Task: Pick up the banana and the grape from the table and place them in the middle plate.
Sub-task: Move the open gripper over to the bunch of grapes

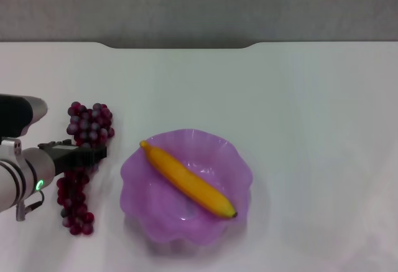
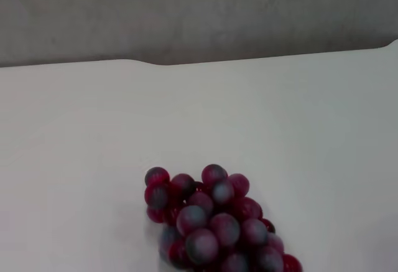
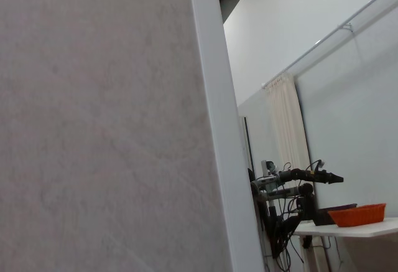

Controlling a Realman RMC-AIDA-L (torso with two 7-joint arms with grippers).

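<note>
The white surface [image 1: 298, 98] carries the purple middle plate [image 1: 233, 160], which lies beside the left claw [image 1: 87, 152], toward the robot's right, with the banana [image 1: 186, 182] already inside it. The grape [image 1: 90, 122] bunch lies directly under this claw. Whether the claw is open or holds anything cannot be told. If it pinches only a few berries, the long bunch may probably swing and slip out. The right claw is not seen.
</note>
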